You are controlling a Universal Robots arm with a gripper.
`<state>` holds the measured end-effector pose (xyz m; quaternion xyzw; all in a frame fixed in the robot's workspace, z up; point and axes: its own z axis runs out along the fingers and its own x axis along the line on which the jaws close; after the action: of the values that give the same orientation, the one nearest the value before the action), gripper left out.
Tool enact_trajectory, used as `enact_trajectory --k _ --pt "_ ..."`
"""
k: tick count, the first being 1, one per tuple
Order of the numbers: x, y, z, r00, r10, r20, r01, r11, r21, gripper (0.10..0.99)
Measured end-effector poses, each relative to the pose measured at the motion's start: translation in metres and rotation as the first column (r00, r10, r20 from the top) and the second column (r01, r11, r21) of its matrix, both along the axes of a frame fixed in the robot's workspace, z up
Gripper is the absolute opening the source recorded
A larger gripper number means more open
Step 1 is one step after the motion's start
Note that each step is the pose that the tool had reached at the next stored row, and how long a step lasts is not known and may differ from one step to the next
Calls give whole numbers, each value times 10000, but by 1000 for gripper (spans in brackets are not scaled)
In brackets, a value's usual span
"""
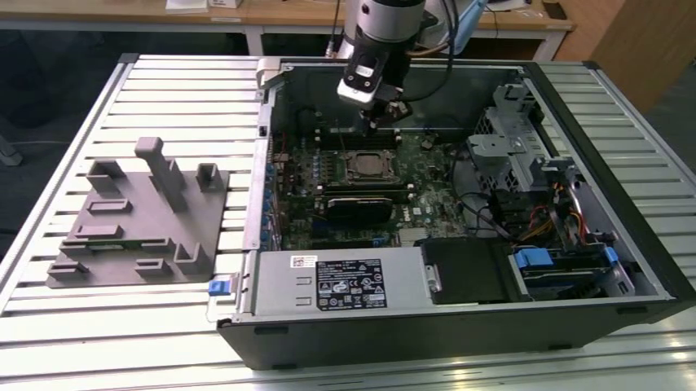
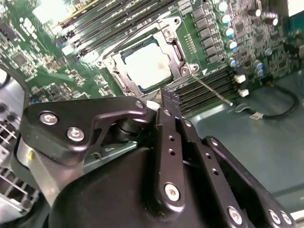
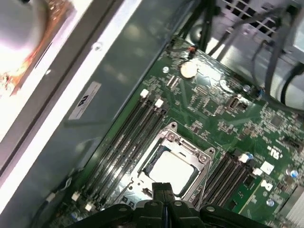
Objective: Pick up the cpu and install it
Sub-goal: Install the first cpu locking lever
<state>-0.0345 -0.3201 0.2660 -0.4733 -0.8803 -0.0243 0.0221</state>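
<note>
One slatted metal table point(image 1: 65, 326) carries an open black computer case point(image 1: 457, 326) and, well off from the fingers, a grey plastic tray point(image 1: 136, 216) with blocky uprights. Inside the case lies a green motherboard point(image 1: 425, 175), densely studded with small parts and ridged black memory slots. The arm point(image 1: 381, 20), silver and black, reaches down into the case, its upper part cut off by the frame edge. On the board the square socket frame point(image 3: 171, 164) of black and bright metal surrounds the cpu point(image 3: 170, 168), a flat pale silver square already seated in it, partly washed out by glare. The fingers point(image 2: 169, 99), matte black bars dotted with screws, are pressed together and grip nothing, their tips hovering just above the edge of the socket in both wrist views.
</note>
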Motion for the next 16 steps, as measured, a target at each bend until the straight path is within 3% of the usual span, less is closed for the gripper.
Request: enact_trajectory --k 4,8,12,16 --pt "0 0 -4 9981 618 0 -618 9981 1 106" --pt "0 0 -6 9913 1317 1 -1317 9913 1 106" --pt "0 0 -8 9804 1968 0 -1968 9804 1 106" --pt "0 0 -10 9654 2609 0 -2609 9654 0 106"
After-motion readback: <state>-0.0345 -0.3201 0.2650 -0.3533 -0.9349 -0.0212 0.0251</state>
